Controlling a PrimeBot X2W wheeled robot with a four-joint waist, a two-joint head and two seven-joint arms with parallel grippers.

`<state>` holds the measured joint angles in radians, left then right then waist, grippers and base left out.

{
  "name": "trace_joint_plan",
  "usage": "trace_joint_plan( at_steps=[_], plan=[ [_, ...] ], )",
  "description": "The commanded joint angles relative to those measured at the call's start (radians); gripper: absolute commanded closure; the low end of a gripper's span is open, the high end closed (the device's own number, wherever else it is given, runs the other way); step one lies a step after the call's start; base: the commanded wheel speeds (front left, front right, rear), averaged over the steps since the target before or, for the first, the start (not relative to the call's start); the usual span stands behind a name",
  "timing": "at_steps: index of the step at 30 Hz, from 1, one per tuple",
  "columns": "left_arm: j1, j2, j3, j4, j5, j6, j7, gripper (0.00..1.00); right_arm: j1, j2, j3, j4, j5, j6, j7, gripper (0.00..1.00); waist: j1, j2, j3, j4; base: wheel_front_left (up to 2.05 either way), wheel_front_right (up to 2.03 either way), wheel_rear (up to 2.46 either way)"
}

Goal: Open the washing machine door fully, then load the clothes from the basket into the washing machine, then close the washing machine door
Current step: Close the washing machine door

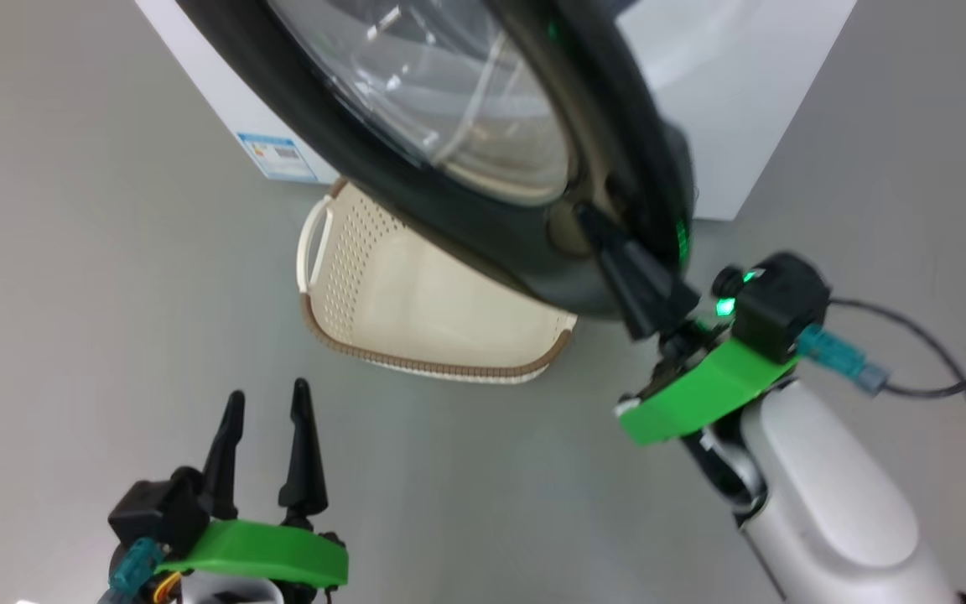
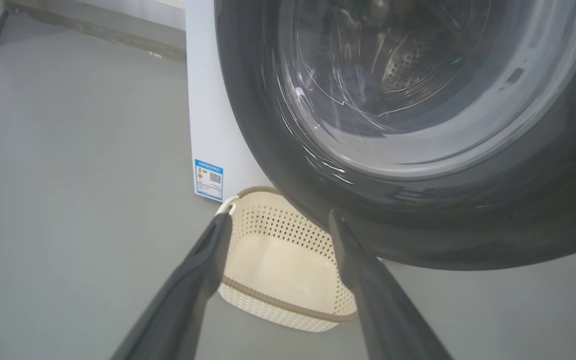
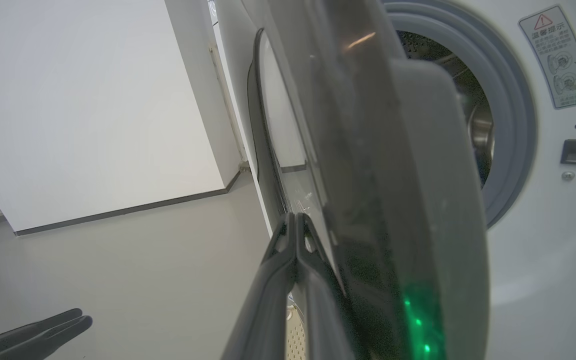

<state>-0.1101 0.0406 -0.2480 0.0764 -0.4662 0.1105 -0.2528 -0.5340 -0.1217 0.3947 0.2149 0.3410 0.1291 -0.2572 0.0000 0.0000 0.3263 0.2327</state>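
The washing machine door (image 1: 466,226), black-rimmed with a clear glass bowl, stands partly open over the basket. My right gripper (image 1: 596,226) is shut and holds nothing. Its fingertips (image 3: 295,220) press against the door's (image 3: 393,175) outer face near the free edge. The cream basket (image 1: 416,310) with its brown rim sits on the floor below the door, and no clothes lie in it. The clothes are out of view; a dim bluish patch (image 2: 363,85) behind the glass is too blurred to name. My left gripper (image 1: 269,403) hangs open, short of the basket (image 2: 278,265).
The white washing machine (image 1: 726,109) stands behind, with a blue label (image 1: 277,157) low on its side. Its grey gasket (image 3: 513,125) and steel drum (image 3: 473,110) show past the door. Bare grey floor (image 1: 72,335) lies left and right. A black cable (image 1: 936,335) loops by my right wrist.
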Motion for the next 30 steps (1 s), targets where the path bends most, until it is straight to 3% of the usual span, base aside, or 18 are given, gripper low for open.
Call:
trace_joint_plan(
  at_steps=[1,18,30],
  plan=[
    [-0.028,0.010,0.026,-0.030,-0.009,0.009,-0.009,0.00,-0.025,0.009,0.002,-0.030,-0.004,0.002,-0.005,1.00,0.0000,0.0000,0.032,0.003,0.00,0.00,0.00],
    [-0.096,0.010,-0.025,-0.091,-0.016,0.027,-0.009,0.00,-0.314,-0.105,-0.032,-0.045,0.005,0.002,-0.005,1.00,0.0000,0.0000,0.225,0.001,0.00,0.00,0.00],
    [-0.110,0.010,-0.089,-0.115,-0.007,0.027,-0.009,0.00,-0.508,-0.188,-0.050,0.035,-0.005,0.002,-0.005,1.00,0.0000,0.0000,0.298,0.024,0.00,0.00,0.00]
  ],
)
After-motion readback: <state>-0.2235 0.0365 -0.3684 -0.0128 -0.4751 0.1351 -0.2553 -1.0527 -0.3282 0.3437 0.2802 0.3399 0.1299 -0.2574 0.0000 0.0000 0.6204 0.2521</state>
